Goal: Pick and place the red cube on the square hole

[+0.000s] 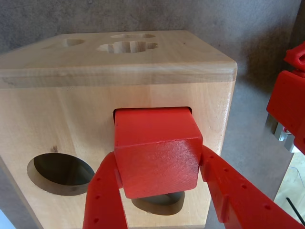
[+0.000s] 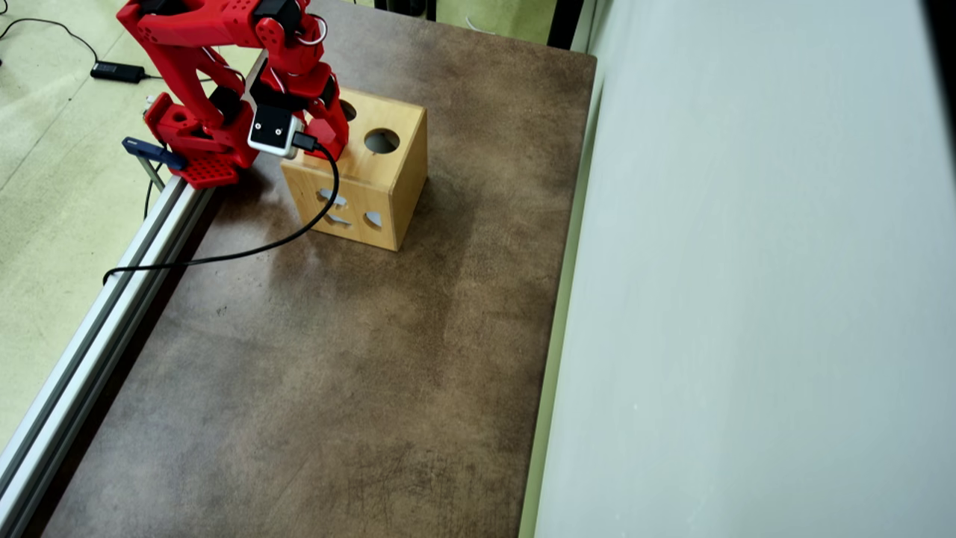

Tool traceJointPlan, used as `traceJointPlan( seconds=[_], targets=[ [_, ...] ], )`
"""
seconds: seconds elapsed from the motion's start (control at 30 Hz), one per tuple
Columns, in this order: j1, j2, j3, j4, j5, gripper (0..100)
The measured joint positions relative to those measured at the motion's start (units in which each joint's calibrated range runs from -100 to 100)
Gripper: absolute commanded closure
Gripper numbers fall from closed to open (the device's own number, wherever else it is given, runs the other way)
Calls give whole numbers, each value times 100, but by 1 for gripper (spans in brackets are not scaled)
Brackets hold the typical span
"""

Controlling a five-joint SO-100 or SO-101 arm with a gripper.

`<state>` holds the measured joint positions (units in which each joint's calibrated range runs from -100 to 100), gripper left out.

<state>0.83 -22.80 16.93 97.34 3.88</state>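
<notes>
In the wrist view my gripper [image 1: 158, 157] is shut on the red cube [image 1: 157, 152], with one red finger on each side of it. The cube's far end sits in the mouth of the square hole [image 1: 115, 116], of which only a thin dark edge shows above and beside the cube. That hole is in the face of the light wooden box [image 1: 71, 119] that is turned toward the camera. A round hole [image 1: 61, 171] lies to the left and a rounded-triangle hole [image 1: 159, 202] just below the cube. In the overhead view the arm [image 2: 299, 97] covers the cube above the box [image 2: 373, 187].
The box stands at the far left of a brown table [image 2: 336, 373]. An aluminium rail [image 2: 112, 299] runs along the table's left edge, and a black cable [image 2: 246, 250] trails from the wrist camera. A pale wall [image 2: 747, 299] borders the right. The arm's base [image 1: 288, 105] stands left of the box.
</notes>
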Motion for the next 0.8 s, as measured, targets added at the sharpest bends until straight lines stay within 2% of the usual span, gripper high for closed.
traceJointPlan(
  seconds=[0.13, 0.2, 0.23, 0.8],
  targets=[
    [29, -8, 27, 73, 5, 22],
    [29, -8, 27, 73, 5, 10],
    [29, -8, 27, 73, 5, 7],
    [7, -8, 27, 73, 5, 8]
  ],
)
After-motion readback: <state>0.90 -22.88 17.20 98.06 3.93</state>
